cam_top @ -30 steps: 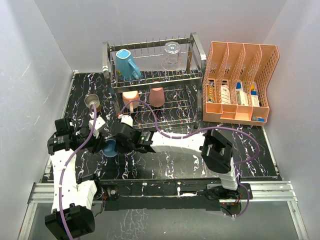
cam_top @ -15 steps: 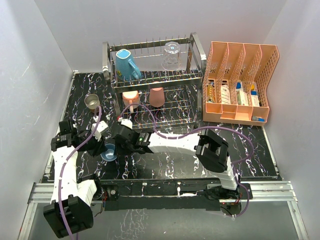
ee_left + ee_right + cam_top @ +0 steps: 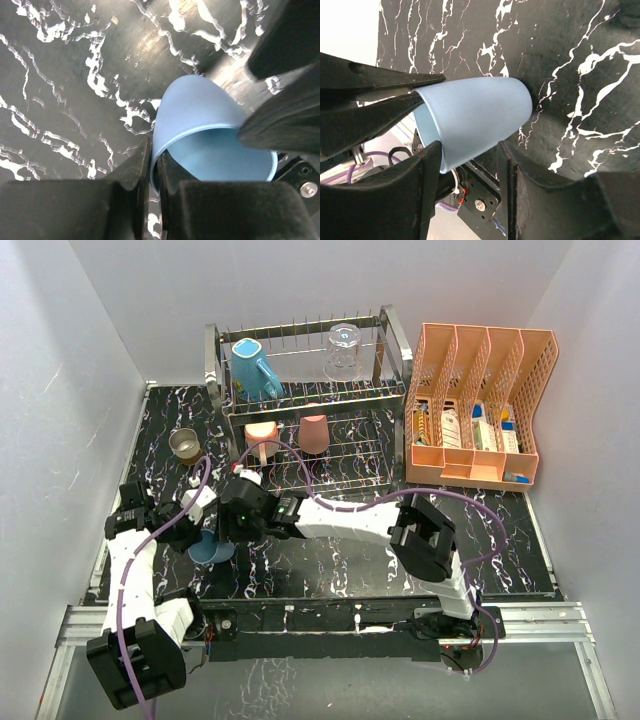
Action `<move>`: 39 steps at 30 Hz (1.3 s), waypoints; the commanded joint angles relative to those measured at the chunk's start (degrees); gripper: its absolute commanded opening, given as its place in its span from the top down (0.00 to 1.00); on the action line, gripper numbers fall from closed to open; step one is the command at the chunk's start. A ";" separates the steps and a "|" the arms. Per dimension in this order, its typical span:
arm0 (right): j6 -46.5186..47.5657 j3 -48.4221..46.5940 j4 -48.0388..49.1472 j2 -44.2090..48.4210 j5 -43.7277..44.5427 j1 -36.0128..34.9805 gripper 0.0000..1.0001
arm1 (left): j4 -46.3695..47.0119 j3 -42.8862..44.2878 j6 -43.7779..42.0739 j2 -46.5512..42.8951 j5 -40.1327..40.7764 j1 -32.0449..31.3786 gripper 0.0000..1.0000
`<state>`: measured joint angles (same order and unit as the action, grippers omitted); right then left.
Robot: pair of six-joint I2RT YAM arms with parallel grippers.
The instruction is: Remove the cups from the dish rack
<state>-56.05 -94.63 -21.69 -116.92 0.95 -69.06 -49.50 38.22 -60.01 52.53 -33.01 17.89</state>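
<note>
The light blue tumbler hangs tilted just over the black marble table. My left gripper is shut on its rim, one finger inside and one outside. My right gripper stands open around the tumbler's body, with a gap on its right side. In the top view both grippers meet at the table's near left, left gripper and right gripper, with the tumbler between them. The dish rack holds a teal mug, a clear glass, a pink mug and a salmon tumbler.
A tan cup stands on the table left of the rack. An orange perforated organiser with small items sits at the back right. White walls close in on both sides.
My right gripper has opened and let go of the light blue tumbler. My left gripper has shut on its rim. The tumbler has shifted slightly left and nearer.
</note>
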 commanded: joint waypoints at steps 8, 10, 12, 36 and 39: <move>2.26 18.55 13.12 23.45 3.74 6.13 0.40 | 0.92 13.95 9.43 11.25 10.44 -0.31 1.00; 3.07 22.36 13.38 26.94 5.04 7.65 0.38 | 1.97 17.29 11.48 13.95 13.58 -0.29 1.00; 3.64 25.73 13.39 29.96 6.87 9.14 0.37 | 3.23 20.45 13.30 17.27 17.18 -0.22 1.00; 15.28 35.35 12.30 36.36 15.95 22.19 0.30 | -0.35 63.19 24.09 64.06 24.41 3.19 1.00; 16.11 35.48 14.00 34.83 15.81 22.68 0.29 | -1.91 67.17 25.01 67.00 22.74 3.23 0.86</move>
<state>-42.57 -59.02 -11.88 -80.55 15.55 -47.05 -47.18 101.14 -37.60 116.79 -6.92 20.91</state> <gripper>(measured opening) 0.705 0.039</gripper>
